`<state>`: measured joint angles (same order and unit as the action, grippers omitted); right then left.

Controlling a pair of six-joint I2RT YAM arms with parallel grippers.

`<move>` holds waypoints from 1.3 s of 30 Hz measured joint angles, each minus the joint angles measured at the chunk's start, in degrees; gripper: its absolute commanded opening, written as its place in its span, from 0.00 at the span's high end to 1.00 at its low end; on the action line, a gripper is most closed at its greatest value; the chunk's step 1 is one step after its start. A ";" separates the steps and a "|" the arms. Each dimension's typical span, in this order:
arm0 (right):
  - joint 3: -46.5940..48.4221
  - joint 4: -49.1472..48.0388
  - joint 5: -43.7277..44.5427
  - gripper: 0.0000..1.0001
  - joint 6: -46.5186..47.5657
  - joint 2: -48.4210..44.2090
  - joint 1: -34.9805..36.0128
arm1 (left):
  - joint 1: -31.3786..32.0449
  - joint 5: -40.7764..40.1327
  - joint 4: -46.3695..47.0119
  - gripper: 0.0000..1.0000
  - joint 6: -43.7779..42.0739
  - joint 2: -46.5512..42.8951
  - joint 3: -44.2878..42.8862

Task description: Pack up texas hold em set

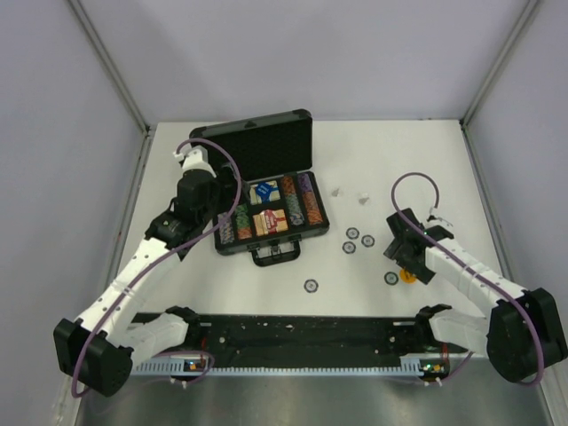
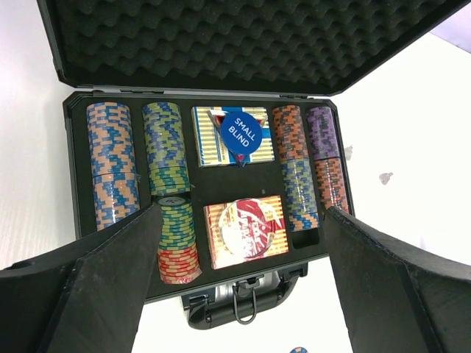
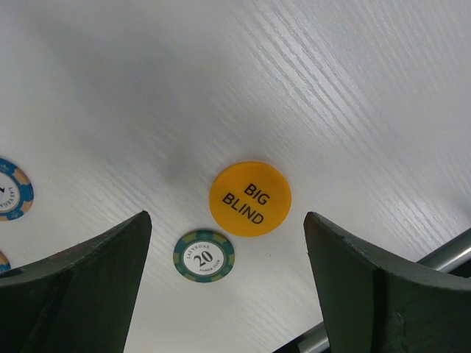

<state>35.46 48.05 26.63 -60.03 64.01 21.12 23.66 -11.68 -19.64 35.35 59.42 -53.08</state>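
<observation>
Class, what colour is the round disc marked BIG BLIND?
Orange with black lettering; the round BIG BLIND disc shows best in the right wrist view.

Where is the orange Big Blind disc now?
Seen by the right wrist camera, the disc lies on the table under the open right gripper, beside a green 20 chip, right of the case.

Black briefcase [image 2: 221, 44], black egg-crate foam in its lid at the top of the left wrist view; chip rows [image 2: 112, 165] striped orange-and-blue at far left, then green-and-blue over red, with orange-brown and purple at right. Centre: blue disc [image 2: 241, 134], white lettering, on a yellow-and-blue striped deck [image 2: 210, 147]; below, a red-patterned deck [image 2: 221, 220]. Right wrist view: orange disc [image 3: 250, 198], black lettering, and a teal-and-cream chip [image 3: 204, 256] with a white centre, on a white wood-grained table [image 3: 294, 73].
</observation>
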 measured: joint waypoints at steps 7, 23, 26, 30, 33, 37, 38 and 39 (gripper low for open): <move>-1.60 -0.44 -2.95 0.18 -1.44 0.22 -2.45 | 0.00 0.33 0.44 0.05 0.00 0.00 0.00; -2.80 -5.22 -6.14 0.33 -3.61 4.76 -5.66 | 0.00 0.24 0.74 0.05 0.00 -0.02 0.07; -2.56 -5.57 -6.32 0.39 -3.45 5.14 -5.68 | 0.00 0.11 0.74 0.05 0.00 -0.02 0.07; -2.34 -5.97 -6.32 0.51 -2.97 5.55 -5.73 | 0.00 0.07 0.76 0.05 0.00 -0.02 0.07; -2.34 -6.10 -6.34 0.58 -2.47 5.57 -5.84 | 0.00 0.04 0.76 0.05 0.00 -0.02 0.07; -2.34 -6.58 -6.36 0.58 -1.60 5.64 -5.90 | 0.00 0.04 0.76 0.05 0.00 -0.04 0.07; -2.34 -6.71 -6.38 0.58 -1.33 5.55 -5.90 | 0.00 0.04 0.76 0.05 0.00 -0.04 0.07; -2.38 -6.93 -6.43 0.58 -1.01 5.42 -5.90 | 0.00 0.04 0.76 0.05 0.00 -0.04 0.07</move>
<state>33.08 41.12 20.21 -61.04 69.43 15.22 23.66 -11.64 -18.87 35.35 59.37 -53.01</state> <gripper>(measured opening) 0.490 0.953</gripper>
